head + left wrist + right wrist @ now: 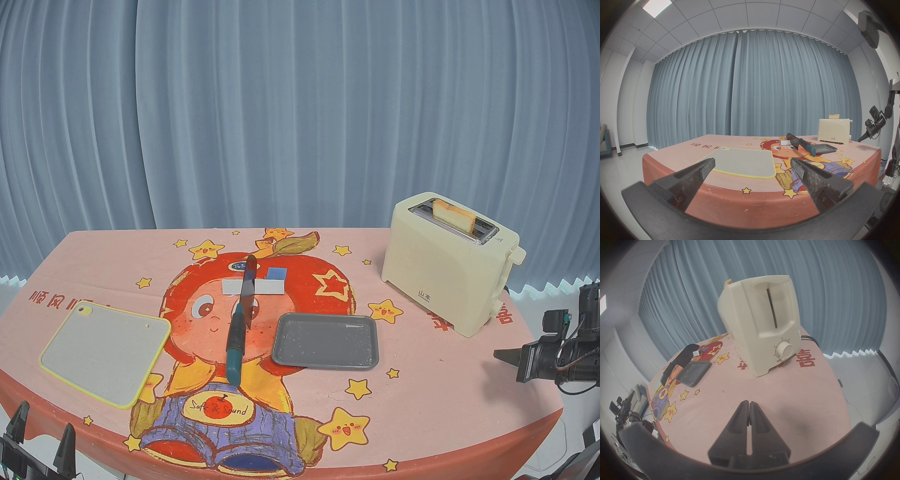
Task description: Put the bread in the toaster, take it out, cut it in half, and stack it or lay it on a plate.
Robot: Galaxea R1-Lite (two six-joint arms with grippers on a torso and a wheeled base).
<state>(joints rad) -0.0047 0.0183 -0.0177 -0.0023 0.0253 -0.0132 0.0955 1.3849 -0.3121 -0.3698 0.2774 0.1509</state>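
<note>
Right gripper (749,403) fully closed, nothing held, at 5 o'clock of toaster (447,265); should be opened; bread (454,216) to be gripped across faces, lifted straight.

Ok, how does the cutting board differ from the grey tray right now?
The cutting board is pale grey with a yellow-green edge; the tray is dark grey all over. The board is flat and the larger; the tray has a raised rim. The board lies askew at the robot's left near the table's front edge; the tray sits mid-table, right of the knife. Both are rounded rectangles lying flat.
</note>
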